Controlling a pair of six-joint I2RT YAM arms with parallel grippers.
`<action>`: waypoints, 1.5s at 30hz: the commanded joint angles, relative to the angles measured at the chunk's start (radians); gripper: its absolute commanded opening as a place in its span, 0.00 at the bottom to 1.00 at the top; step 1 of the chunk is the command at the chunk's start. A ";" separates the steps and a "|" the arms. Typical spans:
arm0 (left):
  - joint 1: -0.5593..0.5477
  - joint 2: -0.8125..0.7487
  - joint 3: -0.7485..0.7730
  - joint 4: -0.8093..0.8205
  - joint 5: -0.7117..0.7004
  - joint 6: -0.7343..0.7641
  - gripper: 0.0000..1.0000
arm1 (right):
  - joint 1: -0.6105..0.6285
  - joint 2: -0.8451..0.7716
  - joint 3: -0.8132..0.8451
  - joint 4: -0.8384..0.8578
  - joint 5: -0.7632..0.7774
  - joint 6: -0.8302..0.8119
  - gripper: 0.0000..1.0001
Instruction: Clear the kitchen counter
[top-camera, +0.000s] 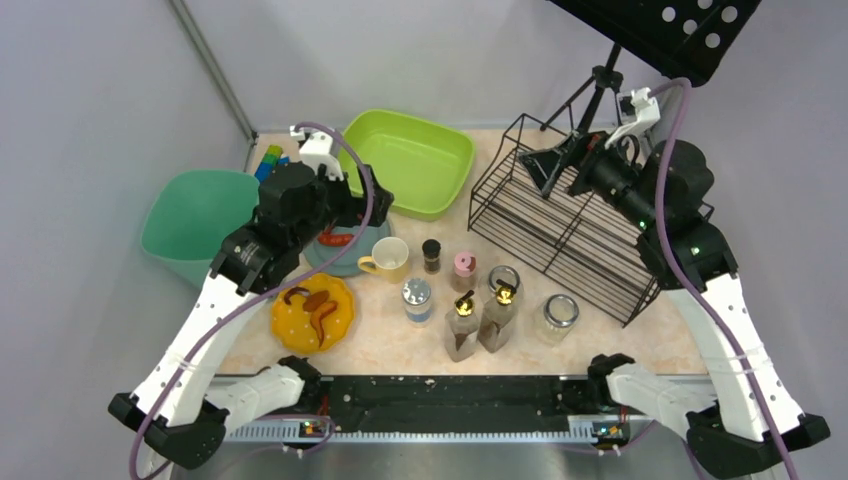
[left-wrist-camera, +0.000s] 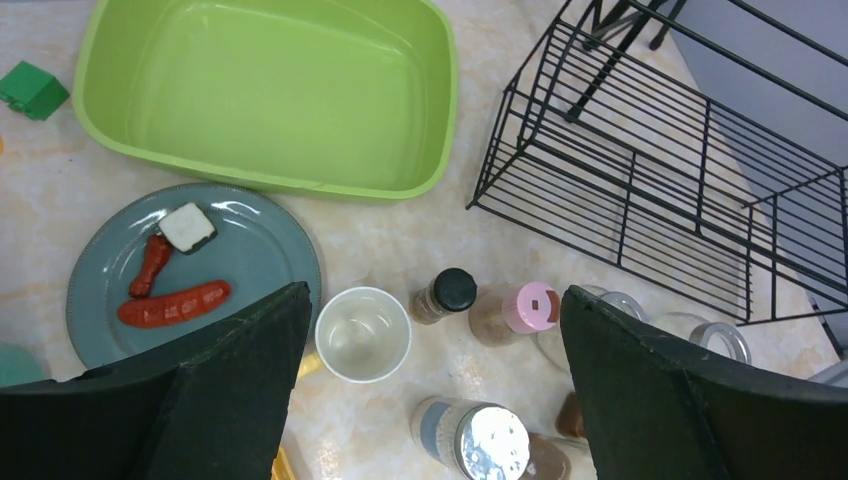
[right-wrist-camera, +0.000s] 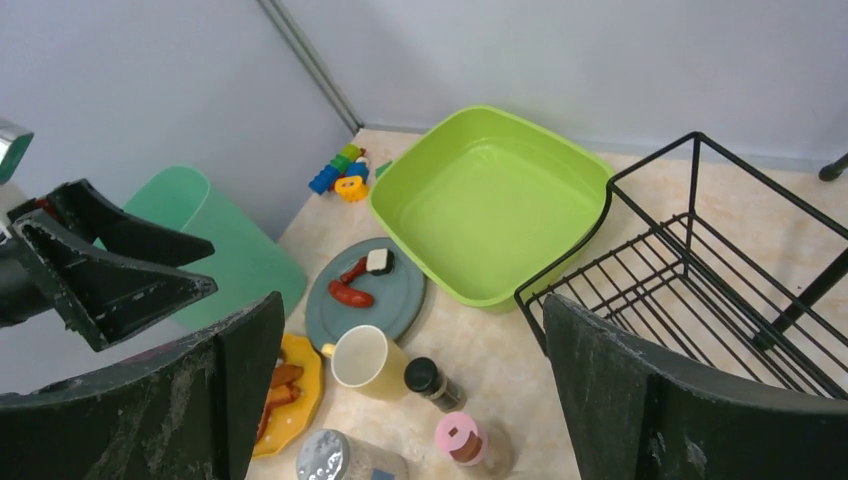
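Note:
The kitchen counter (top-camera: 385, 335) is a beige stone-patterned surface crowded with dishes. A grey-blue plate (left-wrist-camera: 260, 250) holds sausages, and a yellow plate (top-camera: 345, 300) holds food scraps. A yellow mug (top-camera: 390, 258) stands beside a black-capped jar (top-camera: 431, 255), a pink-capped jar (top-camera: 464, 268) and a silver-lidded shaker (top-camera: 416, 298). Two brown bottles (top-camera: 462, 325) and two glass jars (top-camera: 559, 317) stand further right. My left gripper (top-camera: 372, 205) hangs open above the grey plate and mug, holding nothing. My right gripper (top-camera: 548, 168) is open over the wire rack (top-camera: 570, 225), also holding nothing.
A lime green tub (top-camera: 440, 135) sits at the back centre. A teal bin (top-camera: 195, 225) stands off the counter's left edge. Toy blocks (top-camera: 270, 160) lie in the back left corner. A black tripod stand (top-camera: 600, 85) rises behind the rack.

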 joint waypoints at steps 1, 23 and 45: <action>-0.001 0.002 -0.006 0.046 0.068 0.009 0.99 | -0.004 -0.066 -0.039 0.049 -0.022 -0.011 0.99; 0.000 -0.131 -0.168 0.030 0.133 -0.019 0.99 | -0.005 -0.217 -0.146 -0.344 0.049 -0.107 0.94; 0.000 -0.213 -0.268 0.054 0.217 -0.022 0.99 | -0.005 -0.425 -0.411 -0.610 -0.208 -0.120 0.82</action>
